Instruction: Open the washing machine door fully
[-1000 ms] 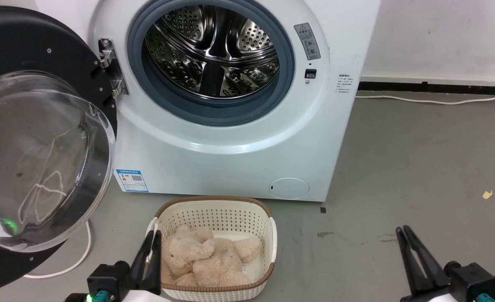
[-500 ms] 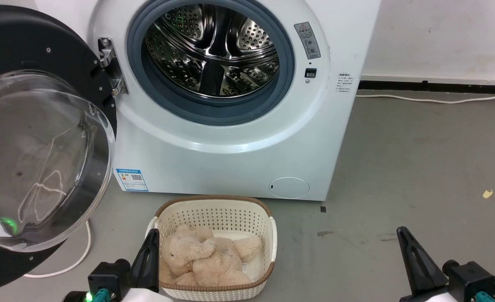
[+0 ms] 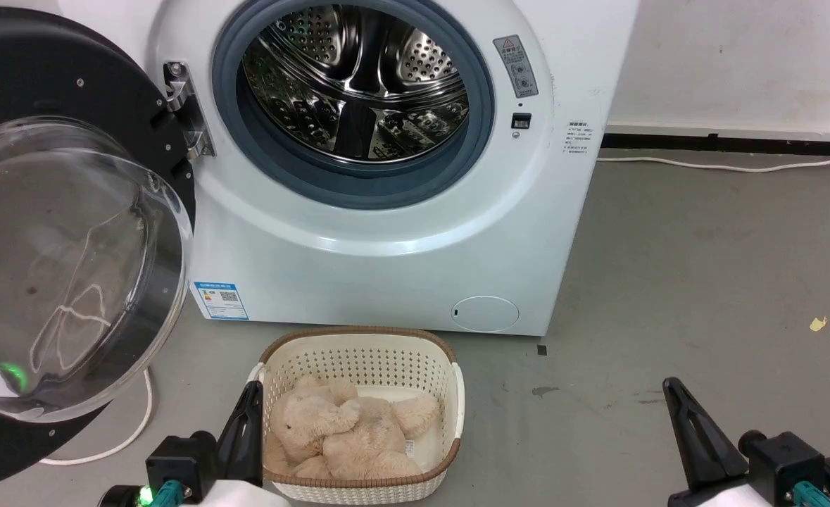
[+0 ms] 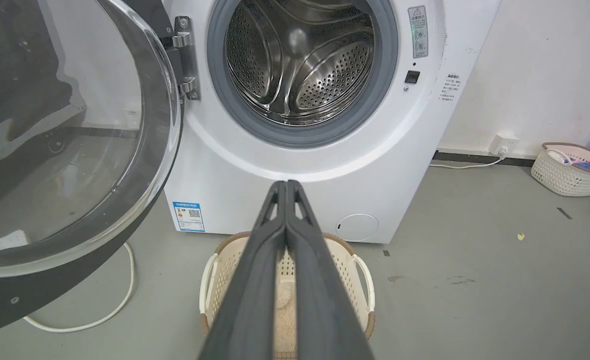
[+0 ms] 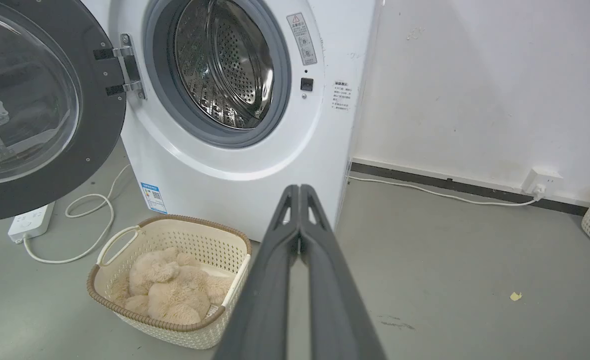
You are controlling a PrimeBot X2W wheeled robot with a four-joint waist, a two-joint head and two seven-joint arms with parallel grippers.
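Change: the washing machine door (image 3: 63, 239) hangs where it did a second ago; the fingers of both grippers, slightly parted then, have since come together
Door position: swung wide out to the left of the opening, well clear of it; held by the metal hinge (image 3: 186, 113) on the machine's left side; the bulging glass bowl faces the head camera, with the black disc around it
Opening: the perforated steel drum (image 3: 358, 77) is uncovered inside its grey rubber ring (image 3: 358, 190)
Washing machine (image 3: 386, 267): white, standing on the grey floor (image 3: 703, 282); a small round service flap (image 3: 485, 314) sits low on its front
Basket (image 3: 358, 345): on the floor just before the machine; a beige plush toy (image 3: 344, 429) lies inside
Cable (image 3: 126, 436): white, looping on the floor below the door
Left gripper (image 3: 253, 391): low, beside the basket's left rim; fingers pressed together on nothing
Right gripper (image 3: 672, 387): low over bare floor, well apart from the door; fingers together, holding nothing
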